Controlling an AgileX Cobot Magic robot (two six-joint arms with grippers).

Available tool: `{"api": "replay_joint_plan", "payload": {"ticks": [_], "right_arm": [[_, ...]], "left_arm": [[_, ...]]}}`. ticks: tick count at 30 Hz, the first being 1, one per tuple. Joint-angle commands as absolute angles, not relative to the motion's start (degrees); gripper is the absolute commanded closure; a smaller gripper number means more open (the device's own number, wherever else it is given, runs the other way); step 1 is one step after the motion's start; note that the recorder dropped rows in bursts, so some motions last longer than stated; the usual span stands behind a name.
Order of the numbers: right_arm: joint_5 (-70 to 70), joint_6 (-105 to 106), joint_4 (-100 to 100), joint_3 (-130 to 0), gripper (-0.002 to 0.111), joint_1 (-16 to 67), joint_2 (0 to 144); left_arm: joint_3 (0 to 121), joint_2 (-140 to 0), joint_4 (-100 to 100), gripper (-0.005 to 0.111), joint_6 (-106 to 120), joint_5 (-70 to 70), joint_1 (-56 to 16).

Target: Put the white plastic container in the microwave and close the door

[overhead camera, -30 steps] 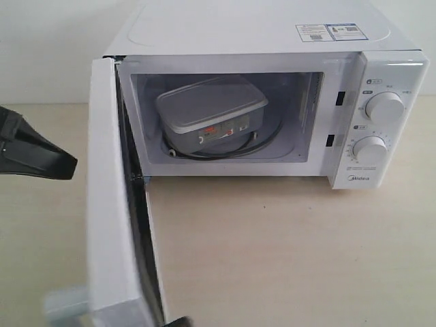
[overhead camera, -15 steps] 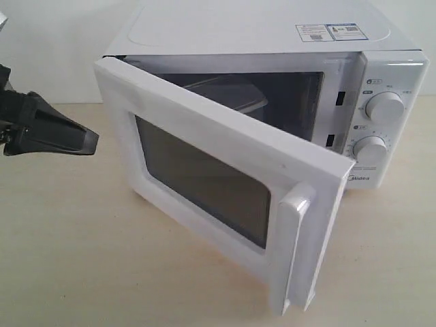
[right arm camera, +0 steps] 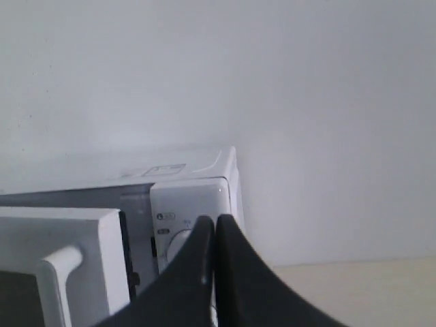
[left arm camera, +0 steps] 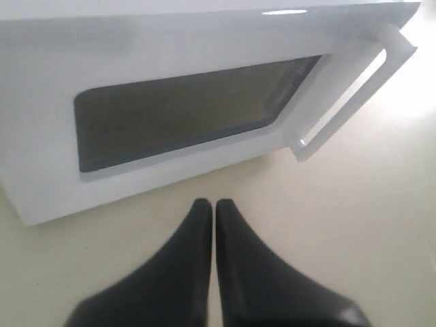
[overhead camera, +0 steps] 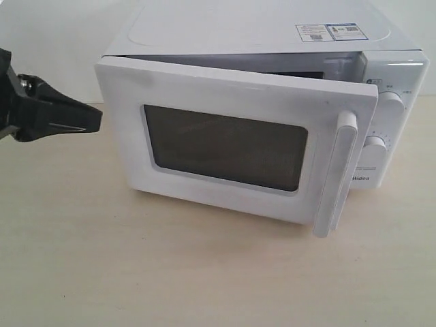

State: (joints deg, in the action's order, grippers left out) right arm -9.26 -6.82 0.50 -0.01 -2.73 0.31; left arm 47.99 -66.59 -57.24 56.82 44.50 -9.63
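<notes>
The white Midea microwave (overhead camera: 259,34) stands at the back of the table. Its door (overhead camera: 129,122) with the dark window (overhead camera: 225,146) and tall white handle (overhead camera: 335,174) is almost closed, a narrow gap left at the handle side. The white plastic container is hidden behind the door. My left gripper (overhead camera: 95,120) hangs shut and empty to the left of the door; the left wrist view shows the left gripper (left arm camera: 212,204) a little way off the door (left arm camera: 170,51). My right gripper (right arm camera: 214,221) is shut, empty, and faces the microwave's dial panel (right arm camera: 197,197).
Two round dials (overhead camera: 390,102) sit on the panel right of the door, partly covered by it. Stickers (overhead camera: 330,31) lie on the microwave's top. The beige tabletop (overhead camera: 204,272) spreads in front. A white wall (right arm camera: 272,82) is behind.
The door swung from wide open to nearly closed and now hides the container. My left gripper moved up and slightly right, beside the door's hinge side.
</notes>
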Motion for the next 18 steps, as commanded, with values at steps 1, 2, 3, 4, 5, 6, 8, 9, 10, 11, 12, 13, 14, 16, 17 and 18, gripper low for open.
{"api": "replay_joint_plan", "payload": {"ticks": [1, 2, 3, 4, 5, 6, 8, 9, 10, 11, 12, 13, 14, 16, 17, 18], "right_arm": [[-12.4, -9.3, 0.6, 0.0, 0.108, -2.9, 0.0], [-13.1, -10.1, 0.6, 0.0, 0.108, -2.9, 0.0], [-13.5, -10.9, 0.6, 0.0, 0.108, -2.9, 0.0], [-13.9, -11.5, 0.6, 0.0, 0.108, -2.9, 0.0], [-13.8, -12.4, 0.6, 0.0, 0.108, -2.9, 0.0], [-13.8, -12.9, 0.6, -0.8, 0.108, -2.9, 0.0], [-13.4, -13.2, 1.7, -3.8, 0.108, -2.9, 0.0], [-12.5, -13.2, 3.9, -5.3, 0.108, -2.9, 0.2], [-11.3, -13.4, 7.2, -7.5, 0.108, -2.9, 1.3], [-9.8, -14.0, 10.8, -9.6, 0.108, -2.9, 2.7], [-9.3, -15.1, 13.3, -11.8, 0.108, -2.9, 3.9], [-9.2, -16.9, 15.9, -13.7, 0.108, -2.9, 5.6], [-9.7, -19.3, 18.1, -15.5, 0.108, -2.9, 7.6], [-11.7, -26.8, 24.0, -18.1, 0.108, -2.8, 11.8], [-13.1, -32.2, 29.6, -19.2, 0.108, -2.7, 14.1], [-15.4, -38.4, 36.6, -20.0, 0.108, -2.7, 16.5]], "left_arm": [[44.6, -61.0, -58.1, 0.102, 57.5, 38.7, -10.0], [44.4, -59.8, -58.1, 0.102, 57.5, 38.3, -9.9], [44.2, -59.0, -58.1, 0.102, 57.5, 38.3, -9.9], [44.2, -58.0, -58.0, 0.102, 57.5, 38.3, -9.9], [44.2, -57.2, -58.0, 0.102, 57.5, 38.3, -9.9], [44.2, -56.7, -58.0, 0.102, 57.5, 38.3, -9.9], [44.2, -55.6, -58.0, 0.102, 56.5, 38.6, -9.9], [44.2, -55.1, -58.0, 0.102, 55.7, 38.6, -9.9], [44.2, -54.7, -58.0, 0.102, 55.6, 38.6, -9.9], [44.2, -54.3, -58.0, 0.102, 55.6, 38.7, -9.9], [43.8, -53.8, -58.0, 0.102, 55.6, 38.6, -9.9], [43.4, -53.2, -58.0, 0.102, 55.7, 38.3, -9.9], [42.9, -52.7, -57.8, 0.102, 56.2, 37.5, -9.9], [41.8, -51.8, -57.6, 0.102, 56.4, 35.8, -9.9], [41.1, -51.5, -57.6, 0.102, 56.4, 35.3, -9.9], [40.6, -51.2, -57.6, 0.102, 56.4, 35.2, -9.9]]}}
